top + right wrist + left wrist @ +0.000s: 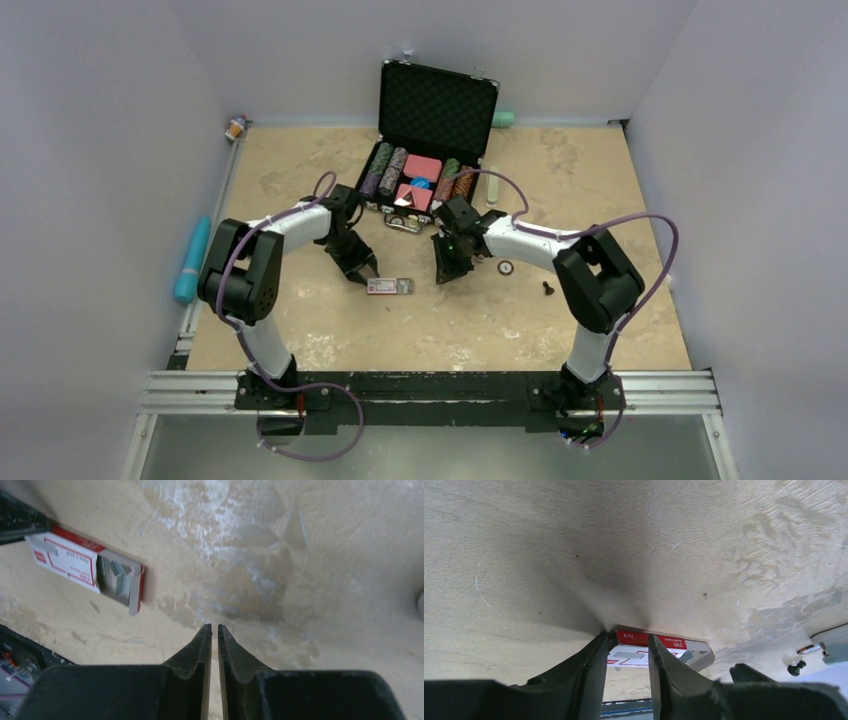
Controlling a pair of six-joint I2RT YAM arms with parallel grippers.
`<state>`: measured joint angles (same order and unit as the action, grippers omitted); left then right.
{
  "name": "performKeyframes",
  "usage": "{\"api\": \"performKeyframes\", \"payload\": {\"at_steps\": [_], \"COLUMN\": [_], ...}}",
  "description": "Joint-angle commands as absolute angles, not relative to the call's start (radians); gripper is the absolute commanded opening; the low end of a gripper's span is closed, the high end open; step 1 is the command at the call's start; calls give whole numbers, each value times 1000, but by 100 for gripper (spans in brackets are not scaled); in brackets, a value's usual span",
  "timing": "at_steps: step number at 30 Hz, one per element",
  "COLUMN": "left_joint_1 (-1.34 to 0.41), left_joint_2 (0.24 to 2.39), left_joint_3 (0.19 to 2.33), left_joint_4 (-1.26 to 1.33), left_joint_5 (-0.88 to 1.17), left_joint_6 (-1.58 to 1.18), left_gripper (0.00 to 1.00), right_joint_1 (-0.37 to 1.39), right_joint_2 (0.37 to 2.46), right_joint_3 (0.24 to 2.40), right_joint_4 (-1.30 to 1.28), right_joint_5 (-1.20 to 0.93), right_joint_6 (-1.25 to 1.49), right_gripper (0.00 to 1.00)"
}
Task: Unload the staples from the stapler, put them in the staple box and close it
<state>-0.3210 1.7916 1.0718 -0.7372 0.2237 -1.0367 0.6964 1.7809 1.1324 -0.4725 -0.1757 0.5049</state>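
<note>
A small red and white staple box point(389, 286) lies on the table between my arms. Its right end is open, and grey staples point(119, 576) show inside the box point(70, 560). My left gripper point(362, 272) is open, with its tips at the box's left end point(644, 641); one finger stands over the box and the other at its corner. My right gripper point(446, 274) is shut and empty above bare table, to the right of the box. Its fingertips point(206, 630) touch nothing. I cannot pick out the stapler for sure.
An open black poker chip case point(430, 150) stands at the back centre. A pale slim object point(492, 188) lies beside it. A small ring point(506, 267) and a black bit point(548, 288) lie right of my right gripper. A teal tube point(190, 260) lies at the left edge.
</note>
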Motion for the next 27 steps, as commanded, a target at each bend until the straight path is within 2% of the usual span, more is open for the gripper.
{"api": "performKeyframes", "payload": {"at_steps": [1,6,27], "left_joint_1": [-318,-316,-316], "left_joint_2": [1793,1779,1802], "left_joint_3": [1086,1087,1087], "left_joint_4": [-746,-758,-753], "left_joint_5": [191,174,174], "left_joint_6": [-1014,-989,-919], "left_gripper": [39,39,38], "right_joint_1": [704,735,770], "right_joint_2": [1845,1898,1997], "right_joint_3": [1235,1282,1276], "right_joint_4": [-452,-447,-371], "right_joint_5": [-190,-223,-301], "right_joint_6": [522,535,560], "right_gripper": [10,3,0]}}
